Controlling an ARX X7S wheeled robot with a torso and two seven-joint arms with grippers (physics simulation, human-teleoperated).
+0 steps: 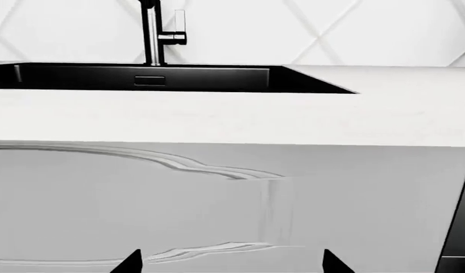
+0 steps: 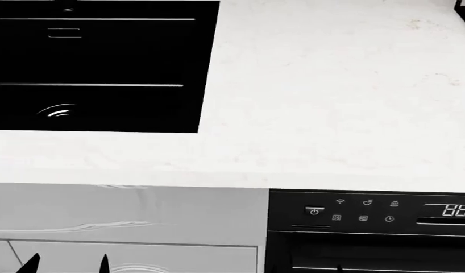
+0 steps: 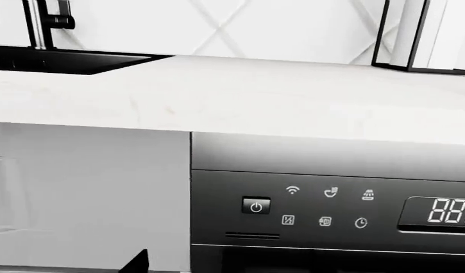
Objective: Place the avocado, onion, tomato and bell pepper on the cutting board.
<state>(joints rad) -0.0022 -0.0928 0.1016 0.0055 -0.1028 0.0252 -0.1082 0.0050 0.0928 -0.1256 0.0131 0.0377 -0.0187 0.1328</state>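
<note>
No veg or board in view; surface (image 2: 331, 114) bare. Both grippers low, L gripper (image 1: 231, 263) stood open, empty; R gripper (image 3: 137, 263) state can't tell. Best pan head to locate items first.

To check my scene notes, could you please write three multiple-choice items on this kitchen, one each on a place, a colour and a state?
1. In the head view, where is the sink relative to the bare countertop?
A. to its left
B. to its right
C. in its middle

2. What colour is the faucet?
A. silver
B. black
C. gold

3. The dishwasher display is:
A. dark
B. covered
C. lit

Key: 1 A, the black basin fills the view's upper left; 2 B, it is mostly black; 3 C, white digits glow on it.
</note>
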